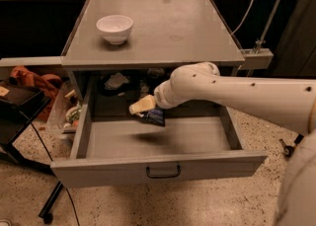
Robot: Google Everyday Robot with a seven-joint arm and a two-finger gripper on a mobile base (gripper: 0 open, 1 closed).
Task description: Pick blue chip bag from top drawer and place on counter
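Note:
The top drawer [158, 167] stands pulled open under the counter [173, 27]. My white arm reaches in from the right over the drawer. My gripper [141, 106], with pale yellowish fingers, is open at the blue chip bag [154, 117]. The bag is by the fingers in the drawer, near the middle back, and my arm casts a shadow below. Part of the bag is hidden by the gripper.
A white bowl [114, 26] sits on the counter's left rear. A pale crumpled item [116, 80] lies at the drawer's back left. A bin of clutter [69, 114], an orange cloth [32, 79] and a black stand [19, 106] are on the left.

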